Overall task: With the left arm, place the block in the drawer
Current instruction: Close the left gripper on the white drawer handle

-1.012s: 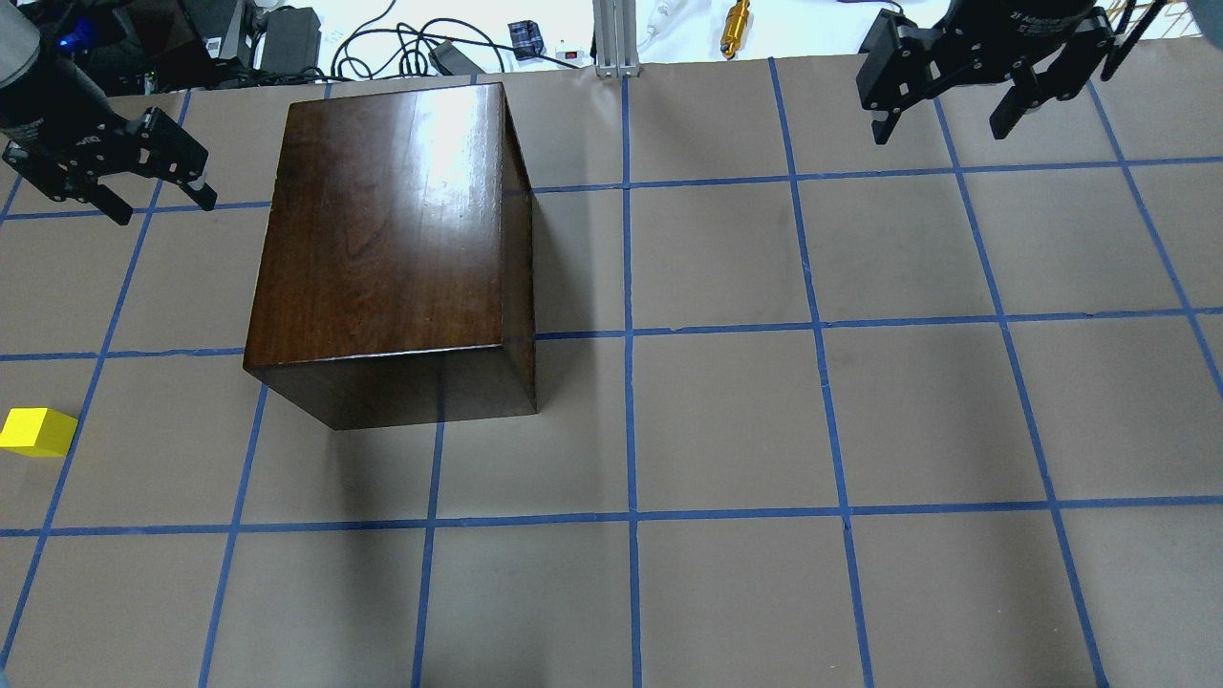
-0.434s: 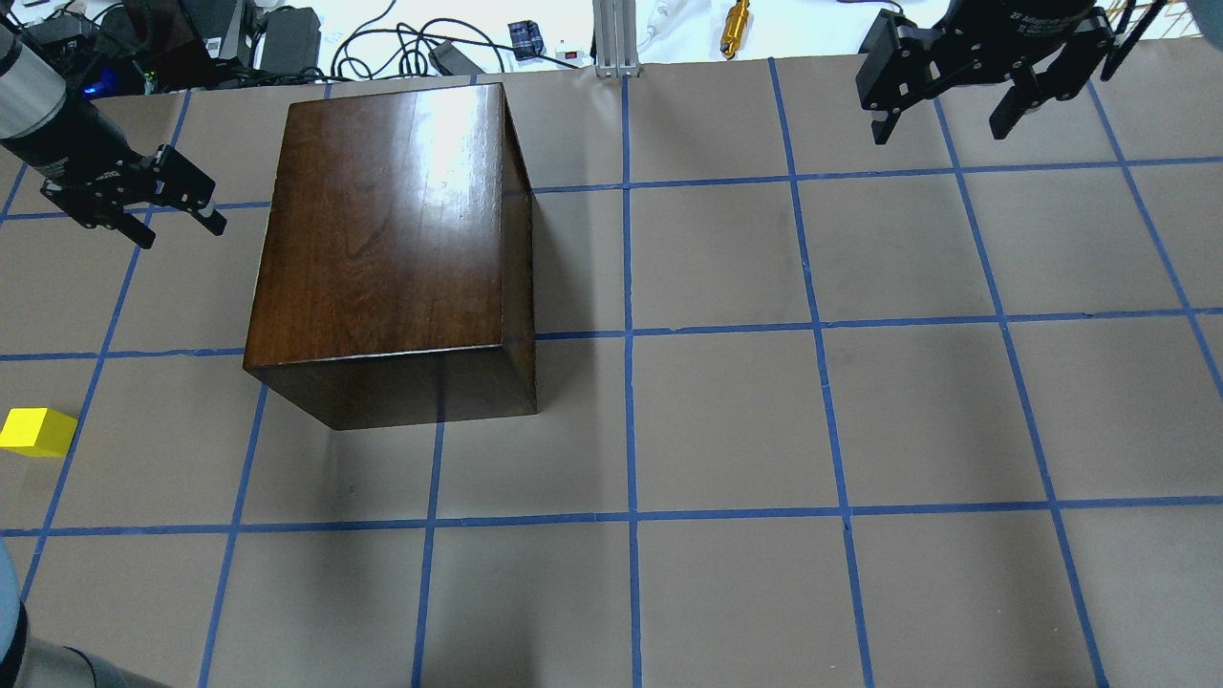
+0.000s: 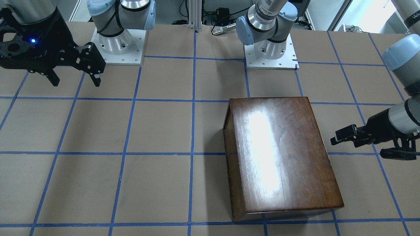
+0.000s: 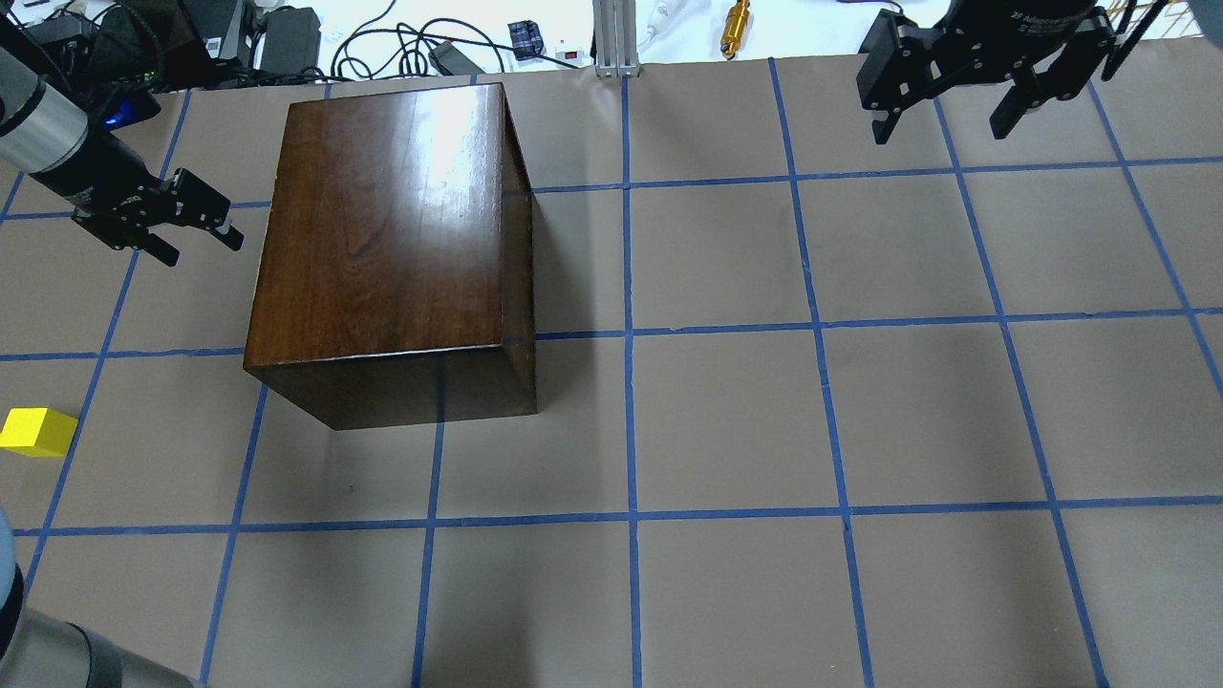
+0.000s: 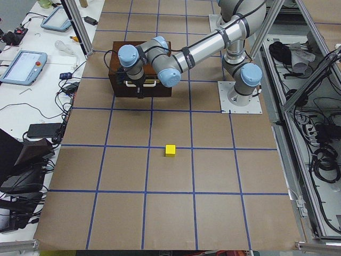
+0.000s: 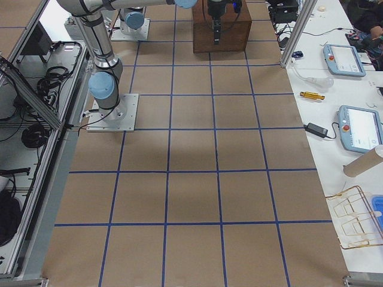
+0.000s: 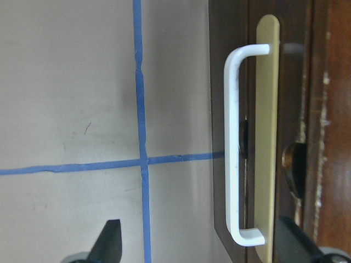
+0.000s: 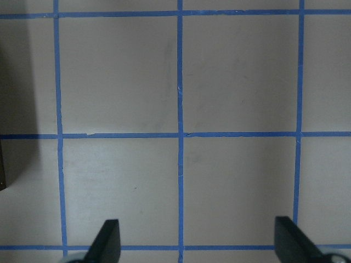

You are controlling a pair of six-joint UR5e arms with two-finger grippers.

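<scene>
The yellow block point(image 4: 36, 430) lies on the table at the left edge, well away from the box; it also shows in the exterior left view point(image 5: 170, 150). The dark-brown box point(image 4: 382, 229) has its drawer shut. The drawer front with its white handle point(image 7: 236, 142) fills the right of the left wrist view. My left gripper point(image 4: 203, 248) is open and empty. It points down beside that side of the box, a short gap away, and also shows in the front view point(image 3: 357, 147). My right gripper point(image 4: 939, 132) is open and empty, high at the far right.
The table is brown paper with a blue tape grid point(image 4: 631, 330). Cables and small devices point(image 4: 401, 43) lie beyond the far edge. The arm bases point(image 3: 270, 49) stand on white plates behind the box. Tablets point(image 6: 356, 128) sit on a side bench.
My left gripper has moved right and a little nearer in the overhead view, closing on the box's left side. The block, box and right arm have not moved.
</scene>
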